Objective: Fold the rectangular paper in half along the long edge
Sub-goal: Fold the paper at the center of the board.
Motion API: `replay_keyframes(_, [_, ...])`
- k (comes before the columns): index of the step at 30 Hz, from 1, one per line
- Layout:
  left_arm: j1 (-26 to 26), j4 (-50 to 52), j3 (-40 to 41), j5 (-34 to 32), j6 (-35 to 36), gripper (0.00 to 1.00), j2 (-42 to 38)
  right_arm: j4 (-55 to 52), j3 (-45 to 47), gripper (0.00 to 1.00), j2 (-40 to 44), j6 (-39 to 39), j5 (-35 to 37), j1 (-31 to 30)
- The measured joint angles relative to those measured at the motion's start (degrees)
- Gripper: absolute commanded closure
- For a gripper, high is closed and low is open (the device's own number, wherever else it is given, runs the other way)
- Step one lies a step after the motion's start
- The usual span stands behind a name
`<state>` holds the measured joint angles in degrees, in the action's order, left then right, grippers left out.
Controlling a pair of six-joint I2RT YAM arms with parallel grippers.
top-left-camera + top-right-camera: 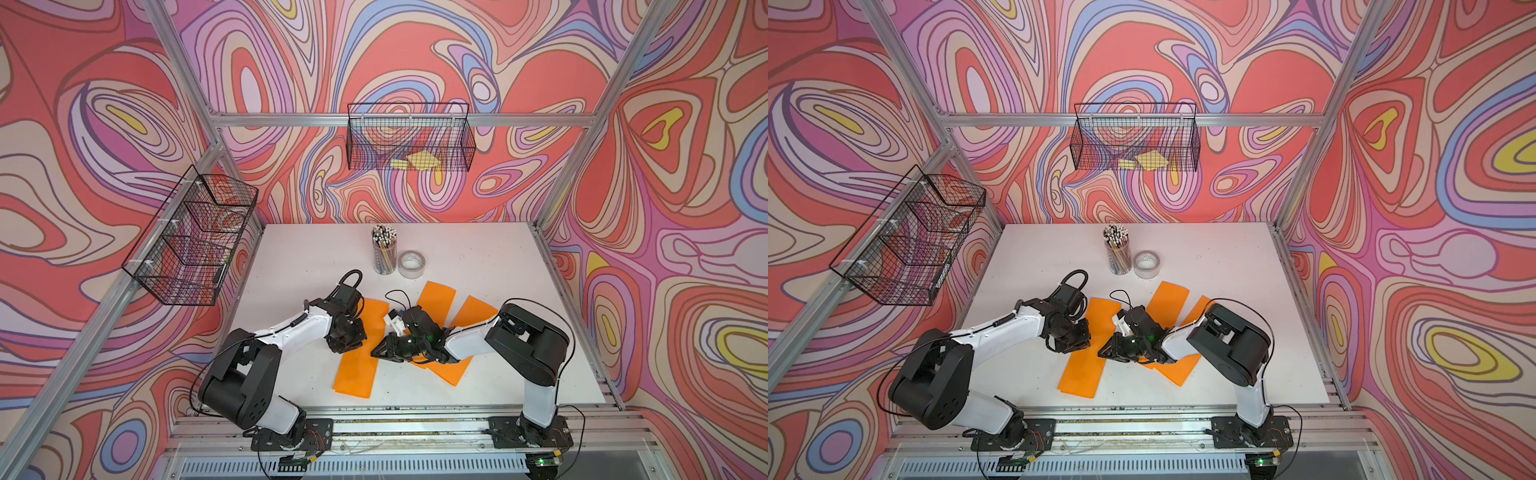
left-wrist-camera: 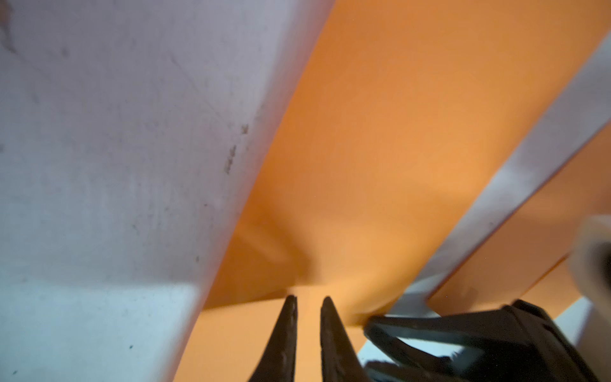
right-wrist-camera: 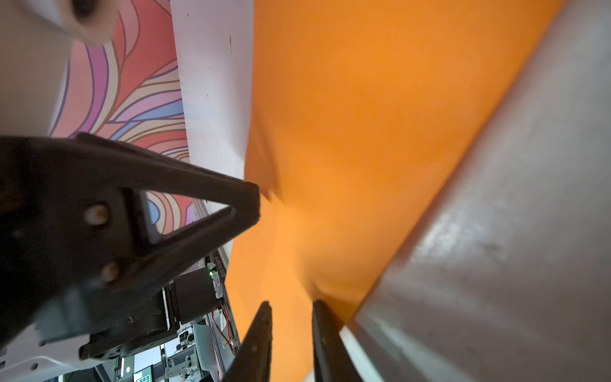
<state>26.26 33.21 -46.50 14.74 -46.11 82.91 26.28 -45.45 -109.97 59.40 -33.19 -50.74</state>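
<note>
The rectangular paper is a long orange strip [image 1: 357, 370] [image 1: 1081, 374] lying on the white table [image 1: 519, 291]. Both grippers meet over its middle. My left gripper [image 1: 345, 345] [image 1: 1069, 345] points down at the strip. In the left wrist view its jaws [image 2: 309, 301] stand a narrow gap apart, and the paper [image 2: 380, 148] buckles just beyond the tips. My right gripper [image 1: 376, 353] [image 1: 1102, 354] reaches in from the strip's right edge. Its jaws [image 3: 291, 304] stand slightly apart over the paper [image 3: 363, 132], one finger at the edge. The paper's middle is partly hidden in both top views.
Two more orange strips [image 1: 436, 299] [image 1: 473, 311] lie to the right, partly under the right arm. A cup of pencils [image 1: 384, 253] and a tape roll [image 1: 411, 264] stand behind them. Wire baskets hang on the back wall [image 1: 409, 137] and the left frame [image 1: 195, 237].
</note>
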Motion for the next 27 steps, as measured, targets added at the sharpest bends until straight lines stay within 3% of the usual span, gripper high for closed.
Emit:
replay_keyframes(4, [0.00, 1.25, -0.72, 0.09, -0.15, 0.79, -6.82, -1.77, -0.20, 0.80, -0.22, -0.50, 0.09, -0.07])
replay_keyframes(8, [0.00, 1.36, 0.22, 1.88, -0.90, 0.94, -12.72, -4.17, -1.92, 0.83, -0.85, -1.33, 0.02, -0.09])
replay_keyframes(12, [0.00, 1.44, 4.42, 2.89, -1.77, 1.00, -16.48, -8.74, -5.35, 0.85, -1.84, -2.43, -0.02, -0.09])
replay_keyframes(20, [0.07, 0.96, 11.43, 4.57, -2.62, 1.00, -13.97, -24.92, -15.28, 0.88, -2.34, -9.05, 2.49, -0.07])
replay_keyframes(27, [0.07, -1.92, 13.35, 5.16, -2.62, 1.00, -9.53, -30.21, -16.63, 0.88, -3.48, -13.09, 1.53, 2.58])
